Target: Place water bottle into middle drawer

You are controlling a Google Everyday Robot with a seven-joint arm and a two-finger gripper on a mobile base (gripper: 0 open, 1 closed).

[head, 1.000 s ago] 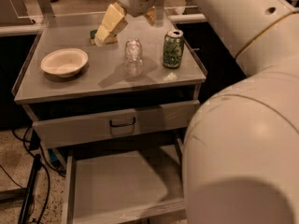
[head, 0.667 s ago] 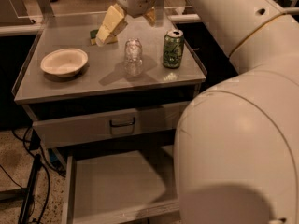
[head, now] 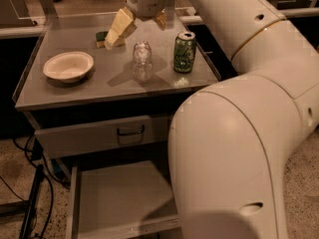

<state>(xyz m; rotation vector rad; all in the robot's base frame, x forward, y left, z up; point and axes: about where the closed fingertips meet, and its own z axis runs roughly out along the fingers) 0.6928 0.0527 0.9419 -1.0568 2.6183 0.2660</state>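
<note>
The water bottle (head: 142, 61), small, clear and ribbed, stands upright on the grey table top (head: 99, 81), left of a green can (head: 184, 52). My gripper (head: 139, 26) hangs just behind and above the bottle, open, with its yellow fingers (head: 119, 29) spread wider than the bottle and holding nothing. The middle drawer (head: 119, 198) is pulled out below the table and shows a bare grey bottom. My large white arm covers the drawer's right side.
A white bowl (head: 68, 66) sits at the table's left. A green and yellow sponge (head: 102, 38) lies behind the left finger. The top drawer (head: 130, 131) with a black handle is closed. Cables (head: 30, 203) lie on the floor at left.
The gripper has moved slightly right and down, and the bottle stays where it was. The near part of my arm has spread a little further left across the view.
</note>
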